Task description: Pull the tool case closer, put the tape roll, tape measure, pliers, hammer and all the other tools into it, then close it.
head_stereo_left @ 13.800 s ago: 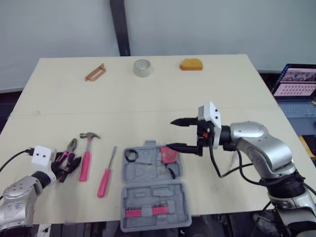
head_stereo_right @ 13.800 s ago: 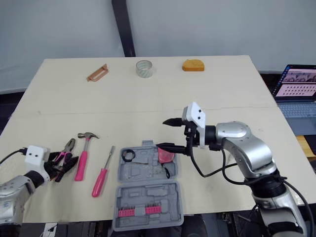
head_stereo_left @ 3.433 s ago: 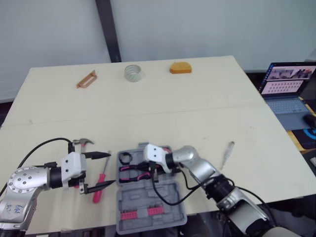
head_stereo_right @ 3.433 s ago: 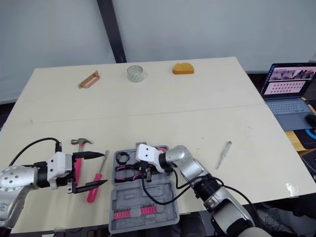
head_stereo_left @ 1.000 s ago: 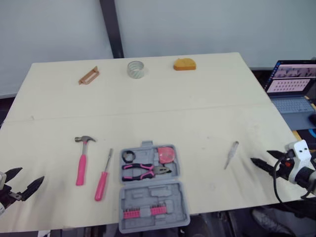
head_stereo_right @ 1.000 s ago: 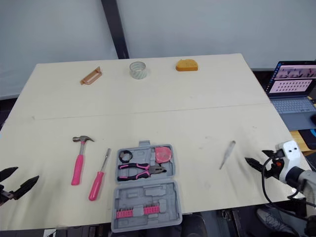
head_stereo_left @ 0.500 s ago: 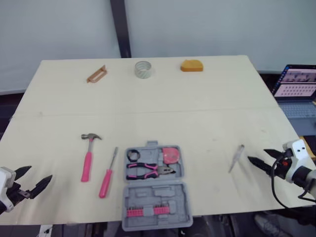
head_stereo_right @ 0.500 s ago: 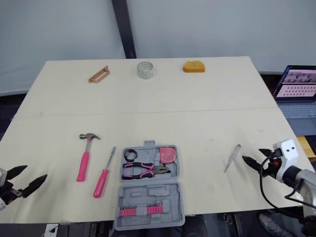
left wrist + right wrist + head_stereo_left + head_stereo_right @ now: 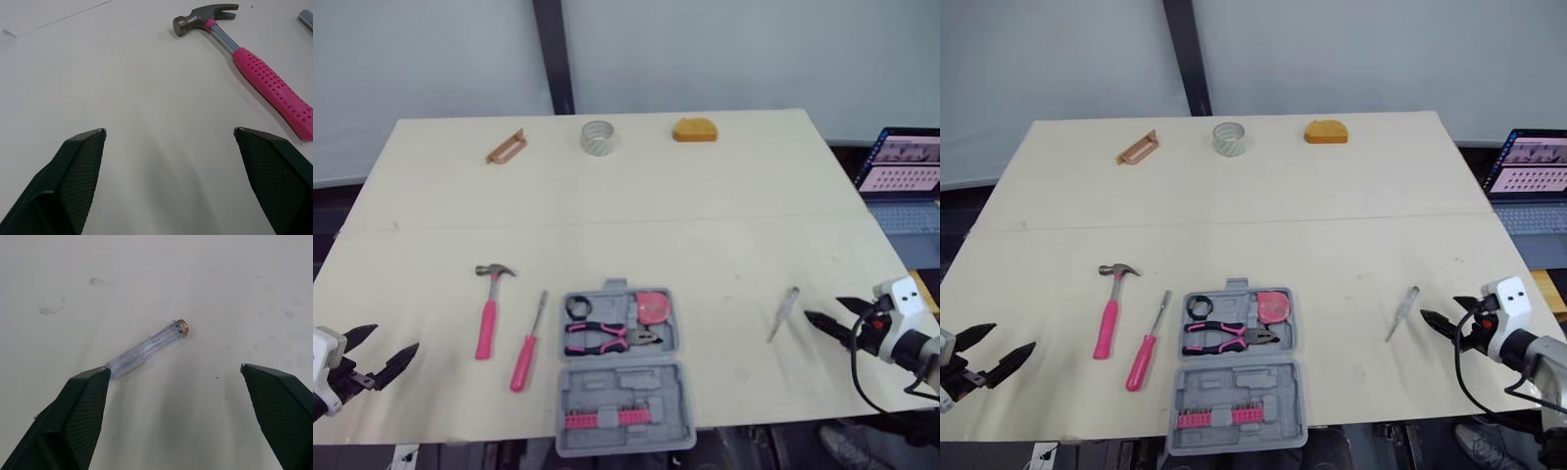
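At the right edge of the worktop, the right end effector stands wide beside a clear screwdriver.
Slim and round, it could roll off the edge under a skewed pinch; the tool case lies open, centre front.

The bench is pale, matt, faintly smudged. The hammer has a dull grey metal head, shiny neck and dimpled pink plastic grip — the small screwdriver is clear glossy plastic, brass-capped. The tool case is matt grey plastic.
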